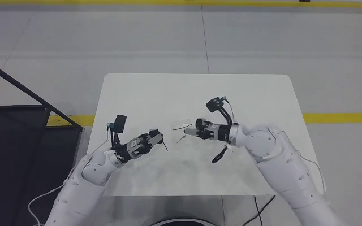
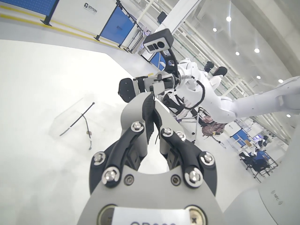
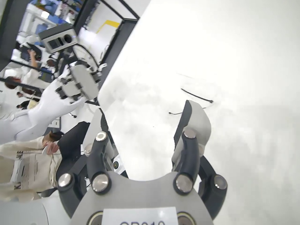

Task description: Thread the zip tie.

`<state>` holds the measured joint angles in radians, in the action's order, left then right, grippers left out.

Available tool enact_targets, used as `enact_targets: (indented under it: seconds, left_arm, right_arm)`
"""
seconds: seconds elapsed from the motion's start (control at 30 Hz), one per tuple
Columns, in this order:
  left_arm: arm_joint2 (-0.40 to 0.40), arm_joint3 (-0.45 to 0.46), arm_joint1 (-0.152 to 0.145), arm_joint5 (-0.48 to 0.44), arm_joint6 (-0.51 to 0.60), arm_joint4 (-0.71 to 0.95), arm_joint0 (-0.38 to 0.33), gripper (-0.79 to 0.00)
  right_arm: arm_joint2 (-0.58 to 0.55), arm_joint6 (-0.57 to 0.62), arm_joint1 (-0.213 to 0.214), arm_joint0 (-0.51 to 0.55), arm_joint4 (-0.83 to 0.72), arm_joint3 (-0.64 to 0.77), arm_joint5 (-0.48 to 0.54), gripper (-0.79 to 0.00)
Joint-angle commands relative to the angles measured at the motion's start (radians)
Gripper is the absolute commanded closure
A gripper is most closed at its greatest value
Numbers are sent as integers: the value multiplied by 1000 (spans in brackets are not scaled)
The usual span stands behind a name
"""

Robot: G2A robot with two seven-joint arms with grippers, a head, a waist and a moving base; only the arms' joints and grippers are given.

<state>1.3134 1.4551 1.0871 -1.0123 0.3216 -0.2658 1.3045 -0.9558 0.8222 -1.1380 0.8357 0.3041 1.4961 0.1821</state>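
Grey fingers are pinched tight on the left gripper [image 2: 150, 105], and there it is: a black zip tie [image 2: 156, 138] caught between the pads, its thin tail poking out. From above, that gripper hangs over the table [image 1: 254, 96], left of the middle and nearer the front edge than the back. A sliver of black shows past its fingertips.

Facing it, near but not touching, is the right gripper [image 3: 145, 110]. Its fingers are spread wide with nothing between them, and it hovers close to the table's middle.

Just beyond the two, a clear bag [image 2: 64, 117] lies flat on the table, around the centre and a touch toward the back edge. Loose ties [image 2: 79, 117], black and thin, lie at the bag, one straight and one curved, crossing each other. Whether they lie on the bag or inside it is hard to call from here. The curved one trails off the bag's edge onto the bare surface.
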Motion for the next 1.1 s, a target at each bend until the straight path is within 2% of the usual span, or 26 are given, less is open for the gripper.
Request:
enact_targets:
  seconds: [0.0, 0.1, 0.17, 0.23, 0.47, 0.83, 1.07]
  left_arm:
    - [14, 6, 1, 0, -49, -55, 18, 0]
    - [23, 7, 2, 0, -97, -89, 33, 0]
    - [26, 6, 1, 0, -118, -102, 37, 0]
    - [29, 4, 0, 0, -131, -108, 39, 0]
    - [23, -4, -3, 0, -143, -116, 35, 0]
    - [8, -11, -7, 0, -155, -128, 27, 0]
    - [-2, -16, -8, 0, -160, -130, 23, 0]
  right_arm:
    - [38, -9, -12, -35, 58, -17, -111, -588]
    - [80, 13, -29, -85, 70, -69, -168, -570]
    - [101, 14, -40, -113, 74, -109, -189, -502]
    - [119, 18, -50, -133, 64, -145, -187, -422]
    - [158, 22, -75, -176, 48, -221, -156, -326]
    - [182, 35, -100, -215, 54, -289, -147, -308]
    - [189, 46, -111, -228, 56, -314, -146, -212]
